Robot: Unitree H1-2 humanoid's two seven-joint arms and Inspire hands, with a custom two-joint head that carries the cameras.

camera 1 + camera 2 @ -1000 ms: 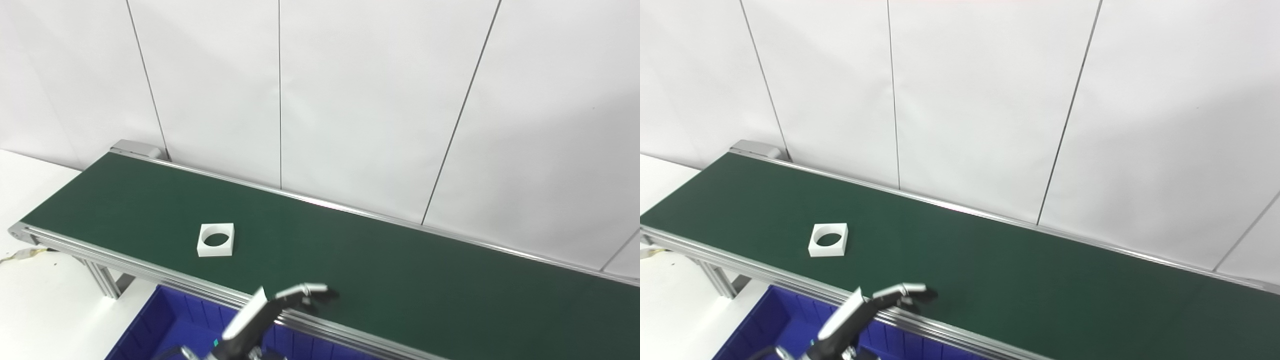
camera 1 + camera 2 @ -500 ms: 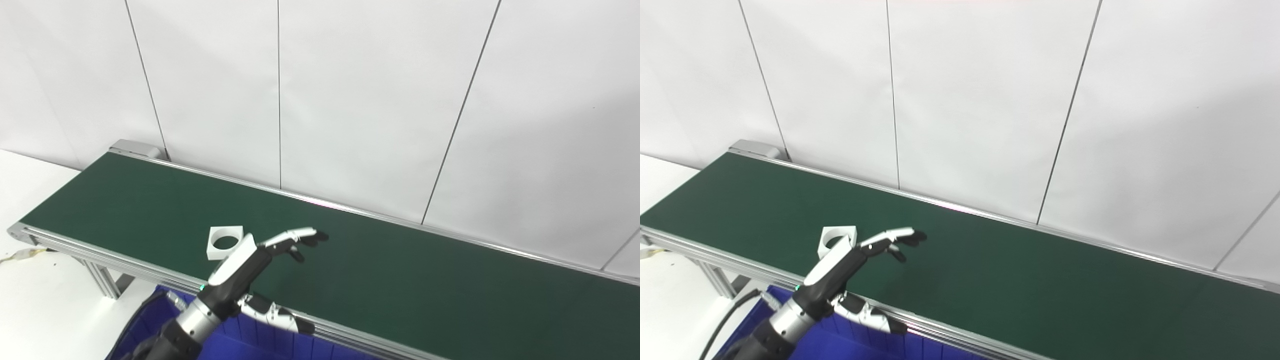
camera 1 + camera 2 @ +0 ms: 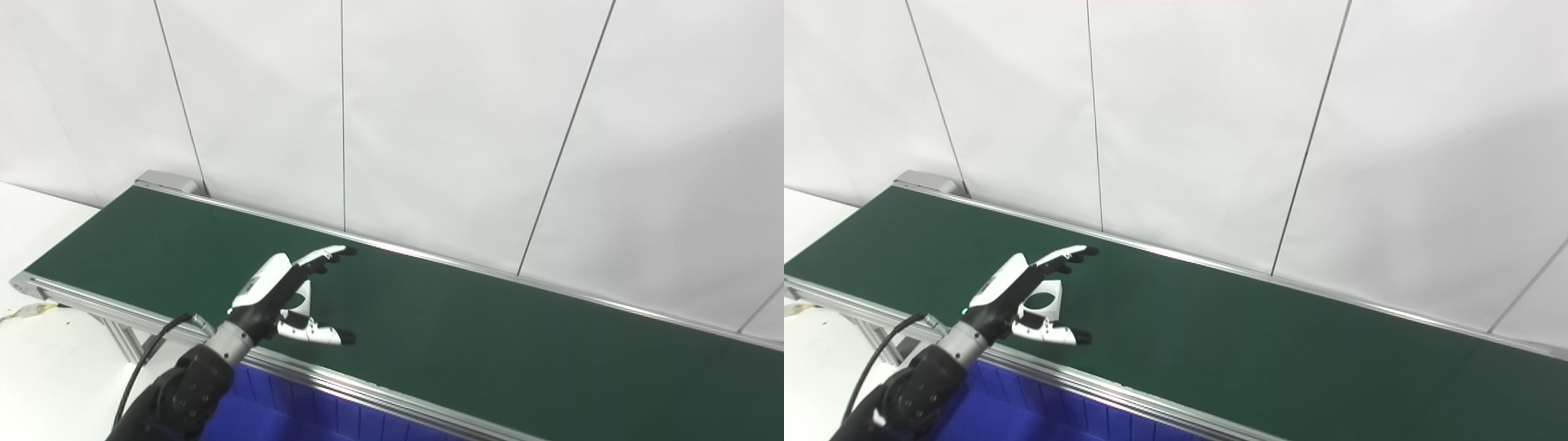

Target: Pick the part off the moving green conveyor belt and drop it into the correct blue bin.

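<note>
Your left hand [image 3: 1020,303] hovers over the green conveyor belt [image 3: 1213,318], fingers spread wide, holding nothing, above the white square part with round hole [image 3: 1044,300].

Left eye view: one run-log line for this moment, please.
left robot hand: open, over white part | part: on belt, ungrasped | right: unseen

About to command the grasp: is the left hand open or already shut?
Open. The left hand has its fingers and thumb spread apart above the white part, not closed on it.

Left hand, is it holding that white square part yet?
Not yet. The left hand is open over the white square part, fingers and thumb spread apart, not closed on it.
</note>
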